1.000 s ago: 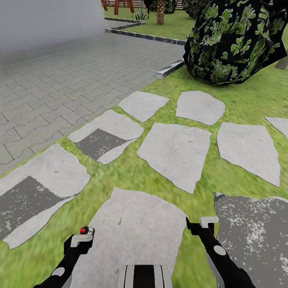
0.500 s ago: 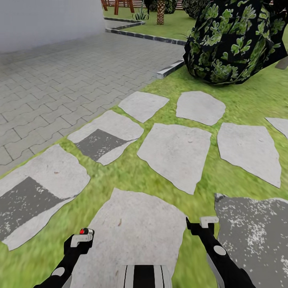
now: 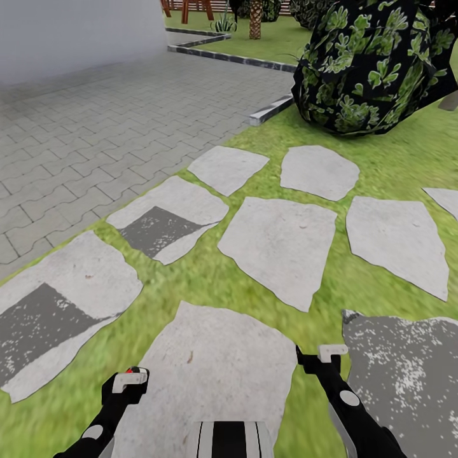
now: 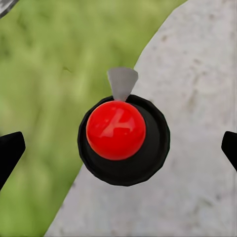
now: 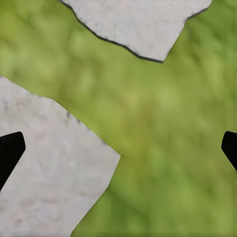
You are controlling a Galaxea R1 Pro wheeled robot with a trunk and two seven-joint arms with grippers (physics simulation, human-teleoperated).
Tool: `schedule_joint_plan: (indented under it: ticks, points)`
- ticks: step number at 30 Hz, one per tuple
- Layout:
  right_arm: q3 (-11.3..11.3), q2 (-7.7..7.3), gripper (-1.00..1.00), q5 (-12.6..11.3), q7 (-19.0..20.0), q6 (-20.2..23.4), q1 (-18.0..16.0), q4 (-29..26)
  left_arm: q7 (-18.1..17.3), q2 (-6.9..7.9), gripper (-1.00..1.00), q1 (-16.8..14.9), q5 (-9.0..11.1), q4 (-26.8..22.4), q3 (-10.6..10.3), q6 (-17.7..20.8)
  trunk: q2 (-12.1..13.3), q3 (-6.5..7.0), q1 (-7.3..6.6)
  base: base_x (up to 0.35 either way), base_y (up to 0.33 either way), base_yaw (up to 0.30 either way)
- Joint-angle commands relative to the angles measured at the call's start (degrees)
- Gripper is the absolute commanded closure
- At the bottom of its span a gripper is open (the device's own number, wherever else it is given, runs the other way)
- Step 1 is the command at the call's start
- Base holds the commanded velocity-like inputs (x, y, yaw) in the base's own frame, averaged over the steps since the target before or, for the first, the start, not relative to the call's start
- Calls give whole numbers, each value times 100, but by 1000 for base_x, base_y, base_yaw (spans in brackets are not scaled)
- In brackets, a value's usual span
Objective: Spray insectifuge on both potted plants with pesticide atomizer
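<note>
Red-capped black top of pesticide atomizer [image 4: 123, 139] sits between spread left gripper [image 3: 129, 380] fingertips; not yet gripped. Right gripper [image 5: 118, 148] apart, empty. Pick-up step; next, close left gripper on atomizer.

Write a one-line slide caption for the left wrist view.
Left claw open around a black-topped bottle with red button, seen from above over grass and a stepping stone.

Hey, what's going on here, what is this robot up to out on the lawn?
The robot is standing over stepping stones set in grass, beside grey paving, with a dark leafy bush ahead. In the left wrist view a black top with a red button sits between the left gripper's fingers, so the left gripper seems about to grasp the pesticide atomizer. The right gripper holds nothing, its fingers apart.
</note>
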Motion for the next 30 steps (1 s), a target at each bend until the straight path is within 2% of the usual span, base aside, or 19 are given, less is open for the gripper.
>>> schedule_joint_plan:
  ticks: [1,10,11,30]
  points:
    - [1,0,-100,1,-2,-17,-2,3,1,-2,-100,-2,-30,5,29,-20,-1,-3,-1,0,0,0]
    - [-1,0,-100,1,-2,-17,-2,3,11,-2,-100,-2,-19,5,30,-17,-1,-3,-1,0,0,0]
    - [0,0,-100,1,-2,-17,-2,3,10,-1,100,-1,-18,5,30,-17,-1,-3,-1,0,0,0]
    - [-4,0,-100,1,-2,-17,-2,3,17,6,100,1,-3,-32,39,-20,-1,-3,-1,0,0,0]
